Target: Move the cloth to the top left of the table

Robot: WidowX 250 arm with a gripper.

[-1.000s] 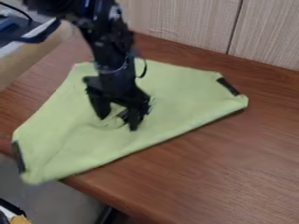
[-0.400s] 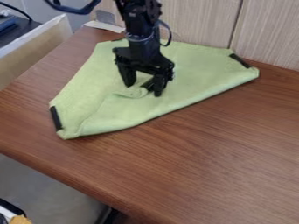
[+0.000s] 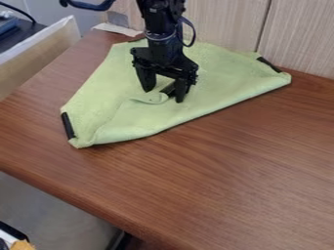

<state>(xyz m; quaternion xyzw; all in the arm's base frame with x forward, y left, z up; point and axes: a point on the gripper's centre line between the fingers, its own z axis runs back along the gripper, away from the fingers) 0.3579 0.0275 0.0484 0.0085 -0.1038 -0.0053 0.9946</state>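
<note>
The black gripper (image 3: 164, 95) is over the upper middle of the table, low on the cloth. Its two fingers stand apart, with a small raised fold of fabric between and around their tips. Spread out beneath it, the light green cloth (image 3: 215, 80) covers the table's upper left and upper middle, close to the wall. Dark strips mark its left corner and its upper right corner, and its lower edge is rolled under. The arm hides part of the cloth's back.
The brown wooden table (image 3: 228, 180) has its front edge running from the left side down to the bottom. A light wood-grain wall (image 3: 221, 24) stands behind it. At the upper left, a cardboard-coloured box side (image 3: 39, 58) borders the table.
The gripper and the cloth have moved together up and to the right, toward the wall. The cloth's left part, which hung over the front edge, now lies on the table.
</note>
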